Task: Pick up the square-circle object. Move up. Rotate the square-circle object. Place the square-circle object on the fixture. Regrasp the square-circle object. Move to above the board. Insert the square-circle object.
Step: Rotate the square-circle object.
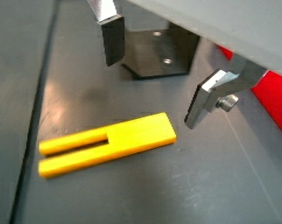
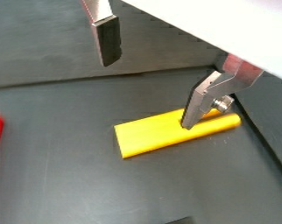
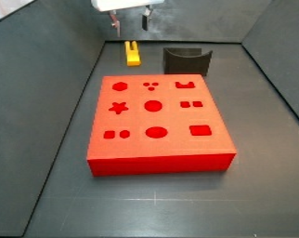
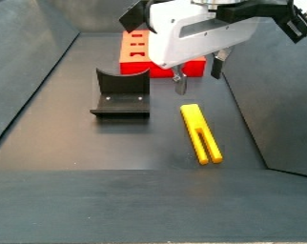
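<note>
The square-circle object (image 4: 202, 133) is a yellow bar with a slot along one end, lying flat on the dark floor; it also shows in a wrist view (image 1: 109, 143) and another wrist view (image 2: 176, 132). My gripper (image 4: 199, 78) hangs open above it, with nothing between the fingers (image 1: 109, 39); in a wrist view one fingertip stands over the bar's end. The fixture (image 4: 120, 95), a dark notched bracket, stands beside the bar and shows in a side view (image 3: 187, 60). The board (image 3: 159, 121) is a red slab with shaped holes.
Dark sloping walls (image 3: 65, 65) enclose the floor on all sides. The board's red edge (image 1: 272, 96) shows close to one finger in a wrist view. The bar lies near a side wall (image 4: 264, 124).
</note>
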Controlling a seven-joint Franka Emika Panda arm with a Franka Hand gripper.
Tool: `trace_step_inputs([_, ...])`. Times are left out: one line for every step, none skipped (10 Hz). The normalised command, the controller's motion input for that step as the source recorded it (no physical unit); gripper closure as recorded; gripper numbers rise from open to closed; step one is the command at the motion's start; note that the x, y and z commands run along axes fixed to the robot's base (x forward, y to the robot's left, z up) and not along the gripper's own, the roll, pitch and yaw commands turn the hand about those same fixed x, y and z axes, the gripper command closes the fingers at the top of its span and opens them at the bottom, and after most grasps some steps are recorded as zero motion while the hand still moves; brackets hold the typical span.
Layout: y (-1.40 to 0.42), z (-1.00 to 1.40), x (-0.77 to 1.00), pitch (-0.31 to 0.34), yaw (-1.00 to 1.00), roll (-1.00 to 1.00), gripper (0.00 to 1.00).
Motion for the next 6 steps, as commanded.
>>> trace_step_inputs([0.00, -0.05, 0.03, -0.002, 1.00, 0.00, 0.00])
trace_step_inputs([0.00, -0.05, 0.03, -0.002, 1.00, 0.00, 0.00])
trace_step_inputs([0.00, -0.05, 0.03, -0.002, 1.00, 0.00, 0.00])
trace_step_inputs([0.00, -0.05, 0.03, -0.002, 1.00, 0.00, 0.00])
trace_step_inputs([0.00, -0.05, 0.03, -0.002, 1.00, 0.00, 0.00])
trace_step_inputs([0.00, -0.05, 0.03, -0.002, 1.00, 0.00, 0.00])
